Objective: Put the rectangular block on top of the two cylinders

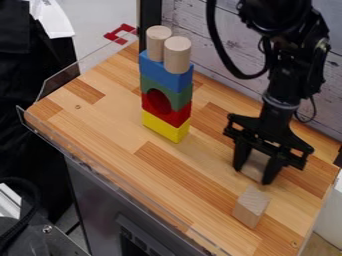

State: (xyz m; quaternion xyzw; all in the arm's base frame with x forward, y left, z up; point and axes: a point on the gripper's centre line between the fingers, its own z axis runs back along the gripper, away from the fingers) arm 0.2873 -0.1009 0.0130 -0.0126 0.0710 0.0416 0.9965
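Got a rectangular block up front on the wooden tabletop, near the gripper; pinching the pale piece down there. Seeing two cylinders atop the colored stack.

Blue, green, red, yellow blocks — pale cylinders — tan-and-brown patchwork tabletop.

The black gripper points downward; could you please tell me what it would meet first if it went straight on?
Probably the wooden tabletop: the gripper, with a pale wooden piece at its lower end, seems close above it. The small block nearer the camera looks off that line, though depth is unclear.
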